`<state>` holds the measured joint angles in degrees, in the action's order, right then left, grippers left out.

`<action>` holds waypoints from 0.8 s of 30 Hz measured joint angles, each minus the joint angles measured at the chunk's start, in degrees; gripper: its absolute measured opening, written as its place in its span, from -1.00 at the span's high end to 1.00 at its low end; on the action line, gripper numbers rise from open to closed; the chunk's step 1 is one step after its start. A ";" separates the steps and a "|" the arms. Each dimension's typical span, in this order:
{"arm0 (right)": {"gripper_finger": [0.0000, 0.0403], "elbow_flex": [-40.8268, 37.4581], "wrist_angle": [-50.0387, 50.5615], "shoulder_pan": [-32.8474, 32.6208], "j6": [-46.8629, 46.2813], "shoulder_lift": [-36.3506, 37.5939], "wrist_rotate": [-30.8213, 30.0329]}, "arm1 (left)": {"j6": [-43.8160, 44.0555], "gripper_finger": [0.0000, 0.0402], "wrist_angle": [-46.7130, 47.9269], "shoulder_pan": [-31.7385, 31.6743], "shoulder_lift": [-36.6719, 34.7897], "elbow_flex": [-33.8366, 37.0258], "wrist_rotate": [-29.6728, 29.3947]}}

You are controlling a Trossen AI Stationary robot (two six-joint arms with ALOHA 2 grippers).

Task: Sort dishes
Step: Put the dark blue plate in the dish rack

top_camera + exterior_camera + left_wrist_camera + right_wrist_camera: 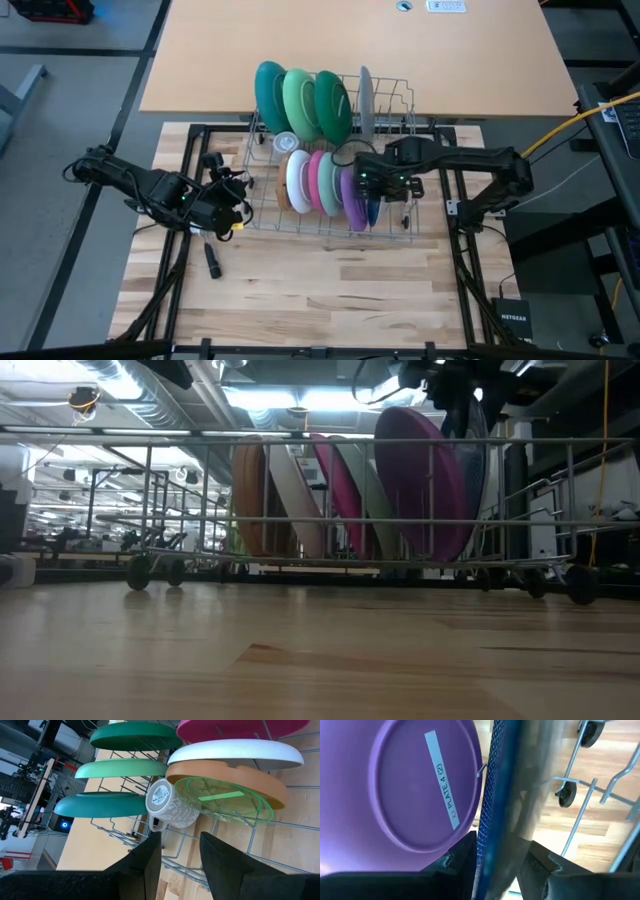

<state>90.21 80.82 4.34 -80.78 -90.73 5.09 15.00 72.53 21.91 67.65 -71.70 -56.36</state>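
Wire rack holds the dishes on edge: teal plate, two green ones and a grey behind, tan, white, pink and purple plate in front. Right gripper clamps the blue plate beside the purple one. Left gripper, fingers apart, waits outside the rack's left end near a white mug.

arms: dark, jointed; black cables | left arm: seemingly a yellow tag | fingers: black, blunt
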 joint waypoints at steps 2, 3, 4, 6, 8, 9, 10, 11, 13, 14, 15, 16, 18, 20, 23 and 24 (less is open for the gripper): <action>0.42 0.01 -0.11 0.02 0.06 -0.81 0.80 | 0.00 0.38 0.00 0.00 -0.01 0.00 0.00; 0.42 0.07 -0.10 0.01 0.12 -1.16 0.98 | 0.00 0.38 0.00 0.00 -0.02 0.00 0.00; 0.42 0.09 -0.14 0.03 0.24 -1.36 1.31 | 0.00 0.38 -0.02 0.00 0.00 0.00 -0.02; 0.42 0.11 -0.25 0.04 0.29 -1.68 1.59 | 0.00 0.38 0.00 0.00 0.00 0.00 -0.01; 0.42 0.15 -0.32 0.04 0.27 -1.78 1.55 | 0.00 0.38 0.00 0.00 -0.01 0.00 -0.01; 0.42 0.15 -0.31 0.12 0.27 -1.78 1.52 | 0.00 0.38 0.00 0.01 -0.01 0.00 0.00; 0.42 0.15 -0.32 0.20 0.27 -1.78 1.49 | 0.00 0.38 0.00 0.01 0.00 0.00 0.00; 0.42 0.15 -0.33 0.20 0.27 -1.78 1.43 | 0.00 0.38 0.00 0.01 -0.02 0.00 0.00; 0.42 0.15 -0.33 0.20 0.24 -1.80 1.17 | 0.00 0.38 0.00 0.00 0.00 0.00 0.00; 0.42 0.15 -0.35 0.20 0.23 -1.80 1.17 | 0.00 0.38 0.02 0.00 0.00 0.00 0.00; 0.42 0.15 -0.33 0.20 0.23 -1.80 1.17 | 0.00 0.38 0.01 0.01 -0.01 0.00 0.00; 0.42 0.15 -0.31 0.20 0.23 -1.80 1.17 | 0.00 0.38 0.02 0.02 0.00 0.00 0.00; 0.42 0.15 -0.33 0.20 0.23 -1.80 1.17 | 0.00 0.38 0.01 0.02 -0.01 0.00 0.00; 0.41 0.15 -0.31 0.20 0.24 -1.81 1.20 | 0.00 0.38 0.02 0.00 -0.02 0.00 0.00; 0.34 0.15 -0.92 0.20 0.70 -1.82 1.62 | 0.00 0.38 0.00 0.00 -0.02 0.00 0.00; 0.30 0.15 -1.11 0.20 0.89 -1.82 2.20 | 0.00 0.38 0.02 0.00 -0.02 0.00 0.00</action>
<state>90.37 79.72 4.54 -79.88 -92.55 7.29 15.00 72.55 21.91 67.64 -71.70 -56.36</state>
